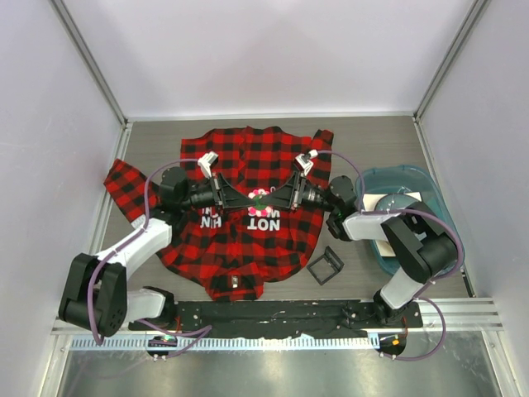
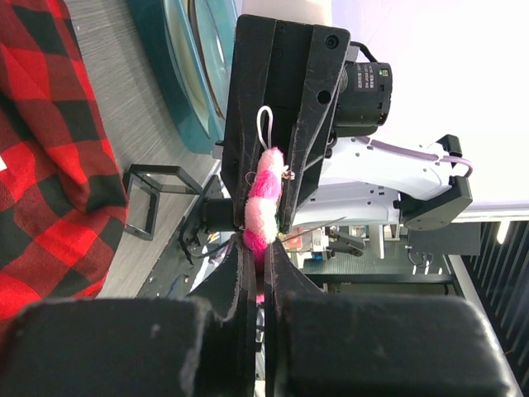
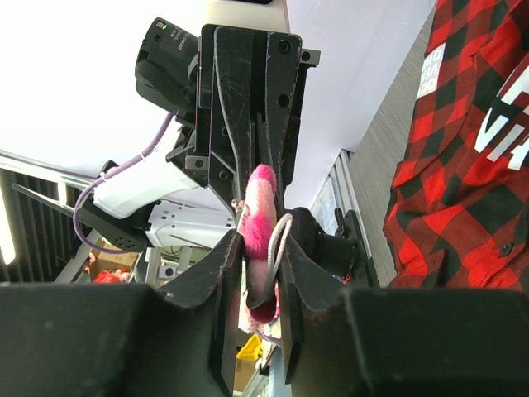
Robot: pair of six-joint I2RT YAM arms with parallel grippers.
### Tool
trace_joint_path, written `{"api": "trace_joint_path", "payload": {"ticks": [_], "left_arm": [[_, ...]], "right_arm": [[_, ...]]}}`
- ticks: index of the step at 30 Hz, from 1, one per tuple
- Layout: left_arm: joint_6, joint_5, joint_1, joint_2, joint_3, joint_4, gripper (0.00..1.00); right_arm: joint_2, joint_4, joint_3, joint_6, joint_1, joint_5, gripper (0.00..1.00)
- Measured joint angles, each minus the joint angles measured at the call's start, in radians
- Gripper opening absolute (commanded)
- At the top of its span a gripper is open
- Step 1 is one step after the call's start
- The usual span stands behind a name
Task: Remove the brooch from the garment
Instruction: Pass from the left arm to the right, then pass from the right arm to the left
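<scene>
The brooch (image 1: 260, 201), a fuzzy pink and white flower, is held in the air between both grippers, over the white lettering of the garment (image 1: 240, 157), a red-and-black check shirt lying flat. My left gripper (image 1: 249, 199) is shut on one edge of it and my right gripper (image 1: 274, 198) is slightly open around the opposite edge. In the left wrist view the brooch (image 2: 266, 194) stands edge-on between my fingertips (image 2: 245, 266), with no cloth on it. In the right wrist view the brooch (image 3: 261, 217) and its white loop (image 3: 282, 236) sit between my fingers (image 3: 229, 256). The shirt (image 3: 471, 165) lies to the side.
A black square frame (image 1: 326, 265) lies on the table at the shirt's front right corner and also shows in the left wrist view (image 2: 153, 198). A teal basin (image 1: 426, 186) stands at the right. A black rail (image 1: 273, 316) runs along the near edge.
</scene>
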State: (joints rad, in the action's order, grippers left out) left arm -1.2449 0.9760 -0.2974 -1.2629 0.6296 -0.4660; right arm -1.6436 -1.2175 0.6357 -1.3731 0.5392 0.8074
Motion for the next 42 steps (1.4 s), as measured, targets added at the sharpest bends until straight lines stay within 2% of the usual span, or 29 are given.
{"api": "trace_joint_path", "payload": {"ticks": [6,11,14,19,22,24,25,26,27,30,33,36,42], "left_arm": [[0.0,-0.013,-0.002,0.0,-0.004,0.008,0.0],[-0.002,-0.015,-0.002,0.0,-0.005,0.003,0.0],[-0.003,-0.015,-0.002,0.001,-0.005,0.003,0.0],[-0.003,-0.015,-0.002,0.001,-0.005,0.003,0.0],[-0.004,-0.015,-0.002,0.002,-0.005,0.002,0.0],[-0.004,-0.015,-0.002,0.003,-0.005,0.0,0.0],[-0.004,-0.015,-0.001,0.003,-0.005,0.0,0.0],[-0.004,-0.015,0.0,0.005,-0.005,-0.001,0.02],[-0.004,-0.015,0.002,0.006,-0.005,0.0,0.14],[0.003,-0.02,0.003,0.016,-0.005,0.008,0.39],[0.033,-0.033,0.003,0.05,-0.005,0.038,0.5],[0.074,-0.043,0.003,0.1,-0.005,0.073,0.56],[0.186,-0.09,-0.007,0.168,-0.002,0.151,0.6]], "right_arm": [[0.033,0.024,-0.032,0.017,-0.012,-0.005,0.31],[0.051,0.047,-0.034,0.039,-0.016,-0.005,0.21],[0.051,0.058,-0.034,0.043,-0.016,-0.005,0.26],[0.05,0.051,-0.032,0.04,-0.013,-0.005,0.27],[0.044,0.047,-0.026,0.04,-0.011,-0.006,0.2],[0.036,0.043,-0.022,0.039,-0.009,-0.006,0.04],[0.032,0.039,-0.021,0.037,-0.008,-0.007,0.01],[0.026,0.034,-0.02,0.034,-0.006,-0.009,0.01],[0.022,0.03,-0.019,0.03,-0.006,-0.01,0.01],[0.016,0.013,-0.019,0.022,-0.004,-0.014,0.01],[0.016,0.005,-0.019,0.015,0.002,-0.024,0.01],[0.016,-0.009,-0.019,0.003,0.002,-0.031,0.01],[0.016,-0.017,-0.019,-0.019,0.002,-0.042,0.01]]}}
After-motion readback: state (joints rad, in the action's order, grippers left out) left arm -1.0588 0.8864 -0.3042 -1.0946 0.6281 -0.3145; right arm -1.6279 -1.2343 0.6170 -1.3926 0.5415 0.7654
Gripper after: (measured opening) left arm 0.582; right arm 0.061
